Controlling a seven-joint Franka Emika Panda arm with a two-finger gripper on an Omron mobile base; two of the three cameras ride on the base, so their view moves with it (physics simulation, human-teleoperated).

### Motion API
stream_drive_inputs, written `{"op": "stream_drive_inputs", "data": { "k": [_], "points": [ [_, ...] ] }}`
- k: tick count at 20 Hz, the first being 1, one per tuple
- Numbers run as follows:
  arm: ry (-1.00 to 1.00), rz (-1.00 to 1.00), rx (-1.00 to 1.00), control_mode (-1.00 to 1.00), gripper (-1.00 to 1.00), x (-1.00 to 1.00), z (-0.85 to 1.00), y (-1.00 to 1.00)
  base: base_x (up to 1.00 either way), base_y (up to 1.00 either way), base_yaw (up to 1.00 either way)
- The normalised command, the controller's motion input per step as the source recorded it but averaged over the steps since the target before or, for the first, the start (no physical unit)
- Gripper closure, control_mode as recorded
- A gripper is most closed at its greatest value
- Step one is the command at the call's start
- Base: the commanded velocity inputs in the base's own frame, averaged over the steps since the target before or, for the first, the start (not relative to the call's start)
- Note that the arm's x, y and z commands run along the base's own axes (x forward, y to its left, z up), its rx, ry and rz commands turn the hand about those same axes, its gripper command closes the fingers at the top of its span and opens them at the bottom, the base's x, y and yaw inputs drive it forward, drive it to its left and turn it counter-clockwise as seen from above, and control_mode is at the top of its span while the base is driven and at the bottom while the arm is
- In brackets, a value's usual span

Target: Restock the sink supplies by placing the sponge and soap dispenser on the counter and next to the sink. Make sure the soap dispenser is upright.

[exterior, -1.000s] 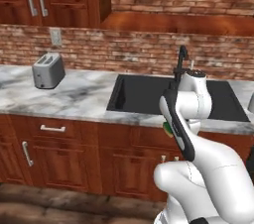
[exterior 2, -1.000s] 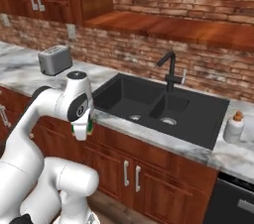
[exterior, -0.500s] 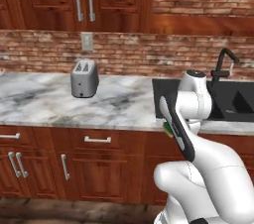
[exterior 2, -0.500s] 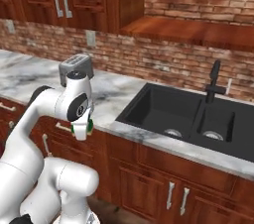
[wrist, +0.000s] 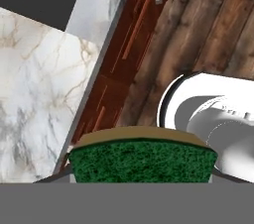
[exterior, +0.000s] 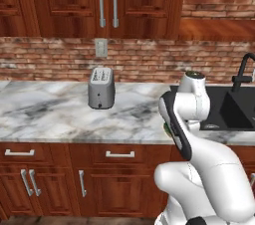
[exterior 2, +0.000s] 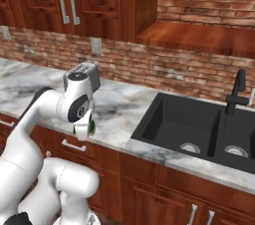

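Marble desk [exterior 2: 117, 107] beside the sink [exterior 2: 199, 129] carries the soap dispenser already; my jaws pinch the sponge [wrist: 142, 161] over the cabinet front, unplaced. Only the sponge left, I judge.

You have the toaster [exterior: 101, 88] on the counter [exterior: 45, 114], well left of the sink [exterior 2: 191, 132]; the faucet [exterior 2: 235, 93] stands behind the sink.

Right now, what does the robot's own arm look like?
A glossy white arm built of rounded, tube-like segments, with dark bands at the joints. A round dark cap sits on the side of one joint, and the held green sponge shows just below it.
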Motion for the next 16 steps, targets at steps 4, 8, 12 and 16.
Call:
{"op": "stream_drive_inputs", "data": {
  "k": [4,8,12,16],
  "points": [
    [0.16,-0.06,0.06,-1.0,1.0,0.57,0.0,-0.63,0.0,0.0,0.0],
    [0.21,-0.05,0.01,-1.0,1.0,0.65,-0.08,-0.38,0.0,0.0,0.0],
    [0.2,0.0,0.0,-1.0,1.0,0.92,-0.23,-0.1,0.0,0.0,0.0],
    [0.11,0.0,0.0,-1.0,1.0,0.89,-0.31,0.0,0.0,0.0,0.0]
  ]
}}
